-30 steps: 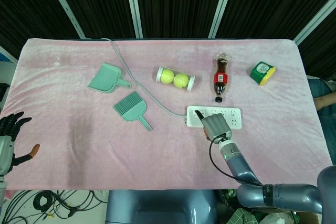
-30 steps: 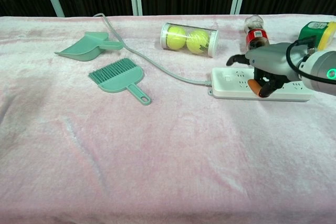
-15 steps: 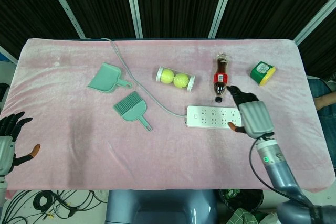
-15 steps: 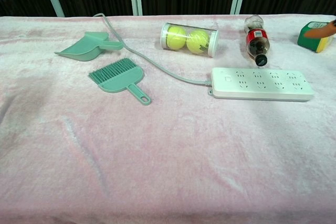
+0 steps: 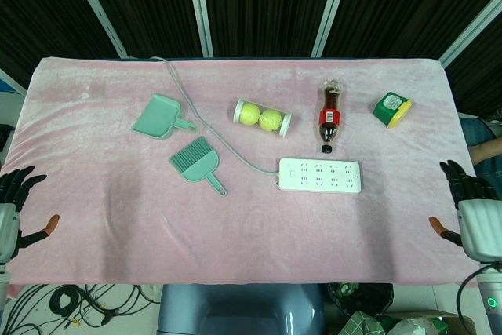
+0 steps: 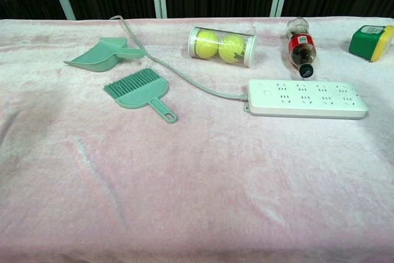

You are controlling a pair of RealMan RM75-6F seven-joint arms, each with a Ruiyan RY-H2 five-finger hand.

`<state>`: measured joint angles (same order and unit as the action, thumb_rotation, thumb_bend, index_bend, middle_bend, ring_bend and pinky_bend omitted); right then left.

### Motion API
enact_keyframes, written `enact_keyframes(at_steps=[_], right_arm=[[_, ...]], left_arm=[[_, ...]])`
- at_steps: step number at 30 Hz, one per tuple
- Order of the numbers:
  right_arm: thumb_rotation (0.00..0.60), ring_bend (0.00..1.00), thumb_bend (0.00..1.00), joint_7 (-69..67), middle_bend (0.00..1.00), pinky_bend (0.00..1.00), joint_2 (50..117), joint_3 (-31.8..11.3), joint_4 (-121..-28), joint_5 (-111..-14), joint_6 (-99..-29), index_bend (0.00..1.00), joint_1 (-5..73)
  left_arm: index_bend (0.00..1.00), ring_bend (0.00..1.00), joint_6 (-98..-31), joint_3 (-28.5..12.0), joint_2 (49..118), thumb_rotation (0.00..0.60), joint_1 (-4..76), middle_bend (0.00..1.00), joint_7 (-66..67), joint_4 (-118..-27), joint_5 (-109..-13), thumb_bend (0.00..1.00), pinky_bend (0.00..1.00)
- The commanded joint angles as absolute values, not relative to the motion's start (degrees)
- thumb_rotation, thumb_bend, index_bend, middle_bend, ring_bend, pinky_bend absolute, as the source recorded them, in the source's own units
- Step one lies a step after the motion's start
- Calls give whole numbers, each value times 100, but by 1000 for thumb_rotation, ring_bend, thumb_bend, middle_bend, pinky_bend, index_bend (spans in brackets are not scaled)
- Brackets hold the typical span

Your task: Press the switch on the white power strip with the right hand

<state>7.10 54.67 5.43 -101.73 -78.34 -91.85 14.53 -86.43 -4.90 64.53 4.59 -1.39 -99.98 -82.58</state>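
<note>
White power strip [image 5: 321, 176] lies flat mid-table, switch [image 5: 291, 171] at its 9 o'clock end by the cable [image 6: 184, 73]. Light, rigid; may skid on the plush cloth, so press straight down. Right hand [image 5: 474, 214] at 3 o'clock off the table edge, fingers spread, empty. Left hand [image 5: 11, 211] likewise at 9 o'clock.
</note>
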Motion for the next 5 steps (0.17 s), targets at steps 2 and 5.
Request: enact_keyframes(at_steps=[2,5], right_arm=[[600,222,64,-256,80,207,6059,534,-8923,-7900,-9383,61,948],[600,222,64,-620,81,207,6349,448,-8307,-7874,-9212,61,884]], left_arm=[[189,27,-8651,-425,6460,600,449,74,-138,-10026,-8366,272,0],[190,27,-8693,-411,6482,600,435,74,-127,-10038,-8413,272,0]])
